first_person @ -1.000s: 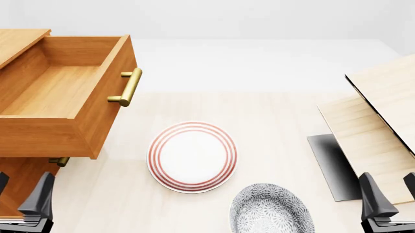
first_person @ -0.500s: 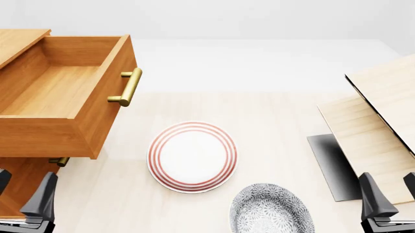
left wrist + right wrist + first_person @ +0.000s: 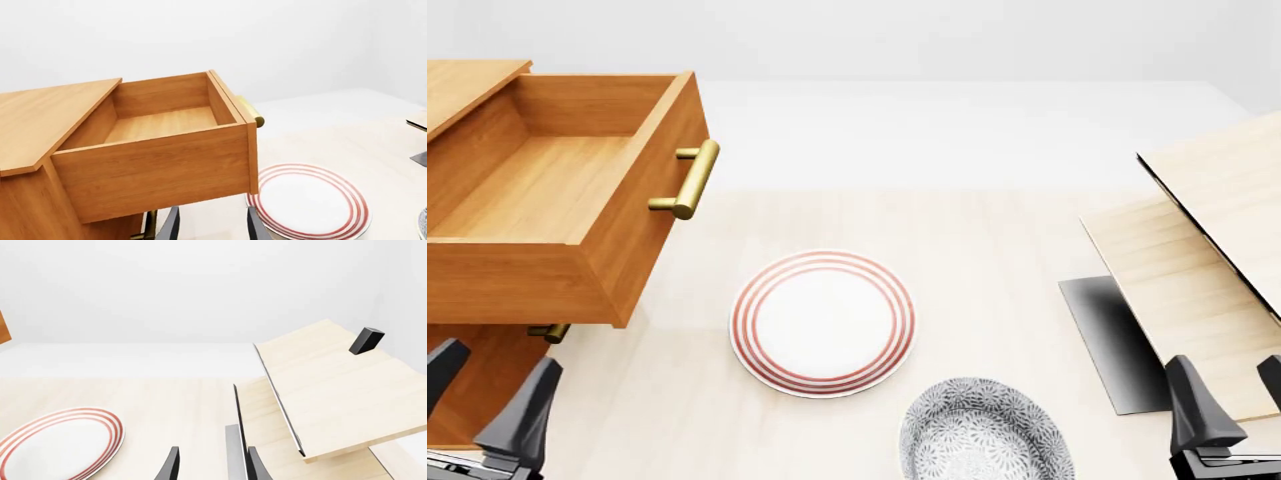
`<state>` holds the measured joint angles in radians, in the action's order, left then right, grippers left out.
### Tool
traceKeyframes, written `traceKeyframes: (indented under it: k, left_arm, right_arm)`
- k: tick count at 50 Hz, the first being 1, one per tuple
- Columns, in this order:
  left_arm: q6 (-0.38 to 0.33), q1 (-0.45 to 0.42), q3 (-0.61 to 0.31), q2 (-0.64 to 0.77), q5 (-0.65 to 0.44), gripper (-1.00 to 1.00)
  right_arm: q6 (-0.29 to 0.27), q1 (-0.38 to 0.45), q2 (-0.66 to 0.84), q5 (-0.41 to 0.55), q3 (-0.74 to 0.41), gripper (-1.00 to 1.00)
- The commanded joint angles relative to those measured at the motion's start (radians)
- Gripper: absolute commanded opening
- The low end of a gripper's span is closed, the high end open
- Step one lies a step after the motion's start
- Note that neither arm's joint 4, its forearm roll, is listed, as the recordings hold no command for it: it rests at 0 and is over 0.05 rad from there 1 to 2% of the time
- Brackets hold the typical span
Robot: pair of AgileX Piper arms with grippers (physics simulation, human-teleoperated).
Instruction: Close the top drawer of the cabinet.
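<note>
Your top drawer [image 3: 554,195] stands pulled far out of the cabinet [image 3: 467,385] at 10 o'clock on the table [image 3: 1001,250], empty, brass handle [image 3: 687,180] facing 3 o'clock; the front and left wrist views show its inner back wall and the cabinet's top board [image 3: 47,120]. Your left gripper [image 3: 487,400] sits below the drawer, jaws apart, holding nothing. Right gripper [image 3: 1228,405], at 4 o'clock, likewise parted and empty beside the pale slanted furniture [image 3: 1208,250], with the red-ringed plate [image 3: 822,322] and patterned plate [image 3: 985,430] between.

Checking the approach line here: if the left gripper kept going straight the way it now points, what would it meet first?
Probably the top drawer: its side panel fills the left wrist view just beyond the left gripper, open and empty. Depth is unclear, so it might pass beneath it.
</note>
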<state>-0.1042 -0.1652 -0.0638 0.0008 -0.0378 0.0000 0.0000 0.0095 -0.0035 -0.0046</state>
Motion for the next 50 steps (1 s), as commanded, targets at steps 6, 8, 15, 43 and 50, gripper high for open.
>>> traceKeyframes:
  k: [6,8,15,43,50]
  left_arm:
    - [0.022,-0.218,-0.152,0.098,-0.032,1.0]
    - [0.034,-0.273,-0.194,0.158,-0.001,1.0]
    - [0.034,-0.385,-0.254,0.266,0.078,1.0]
    - [-0.172,-1.063,-0.796,1.137,0.486,1.0]
    - [-0.198,-1.082,-0.881,1.223,0.486,1.0]
  right_arm:
    - [0.0,0.0,0.0,0.0,0.0,1.0]
    - [0.0,0.0,0.0,0.0,0.0,1.0]
    - [0.0,0.0,0.0,0.0,0.0,1.0]
    - [0.0,0.0,0.0,0.0,0.0,1.0]
    - [0.0,0.0,0.0,0.0,0.0,1.0]
